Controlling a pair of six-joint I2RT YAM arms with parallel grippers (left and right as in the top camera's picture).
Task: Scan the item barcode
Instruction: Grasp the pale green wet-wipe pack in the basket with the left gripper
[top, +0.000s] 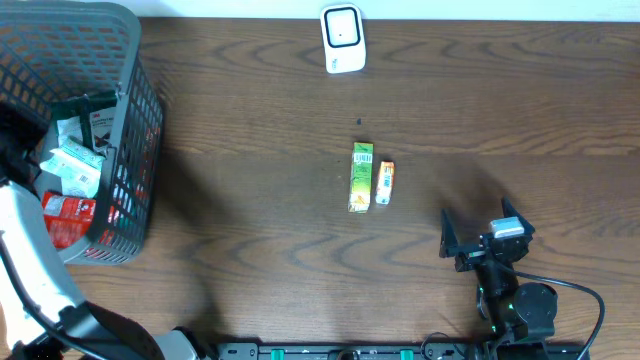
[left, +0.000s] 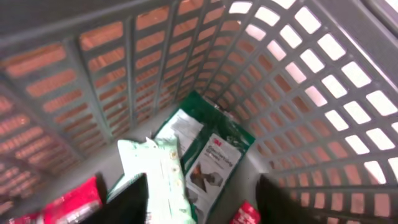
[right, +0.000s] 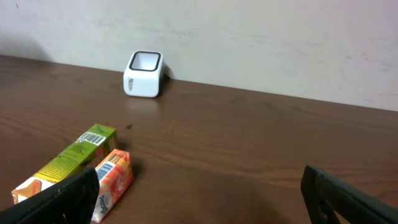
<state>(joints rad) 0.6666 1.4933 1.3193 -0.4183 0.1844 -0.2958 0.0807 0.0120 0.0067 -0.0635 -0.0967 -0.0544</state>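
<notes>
- Pincer of left arm (left: 202, 190): inside basket (left: 298, 74), jaws apart over white pack (left: 155, 171), gripping nothing.
- Right pincer (right: 200, 180): wide open, empty, near-right over tabletop (right: 249, 137).

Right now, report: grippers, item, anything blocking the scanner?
Left gripper open in basket, over white packet, nothing held. Right gripper open, empty. Green box and orange box mid-table, short of scanner, not blocking it.

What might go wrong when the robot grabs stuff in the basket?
The pale packet overlaps the dark green packet, so the open left gripper might pinch both, or slip. The basket wall slopes close by; the gripper might snag its mesh. The scanner sits far across the table, so a loose grip might drop the packet.
</notes>
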